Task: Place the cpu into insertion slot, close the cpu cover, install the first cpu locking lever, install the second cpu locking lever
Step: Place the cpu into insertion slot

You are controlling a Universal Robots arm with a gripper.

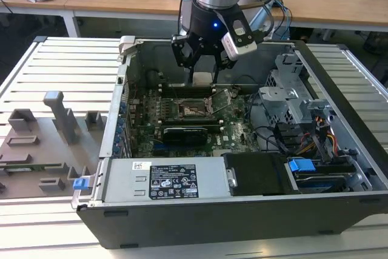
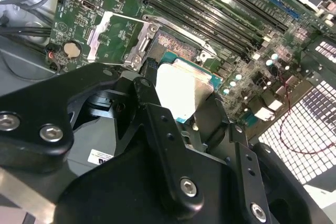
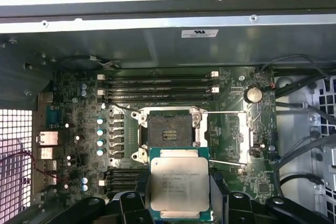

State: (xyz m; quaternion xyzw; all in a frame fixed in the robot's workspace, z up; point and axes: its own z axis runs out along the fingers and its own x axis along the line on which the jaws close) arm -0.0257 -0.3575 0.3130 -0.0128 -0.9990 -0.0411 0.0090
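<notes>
While hanging over open computer case [image 1: 339, 150] in exterior view, my pincer [image 1: 202, 72] clamped on cpu [image 1: 202, 79], above insertion slot [image 1: 194, 108]. Second wrist view: cpu gripped, bare slot just beyond. First wrist view: cpu cover [image 3: 244, 139] flipped open beside slot.

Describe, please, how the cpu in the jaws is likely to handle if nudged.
The cpu looks thin and flat with a metal top, so it is probably stiff and light. Held only by its edges between the jaws, it might slip if bumped. Being flat, it should not roll.
</notes>
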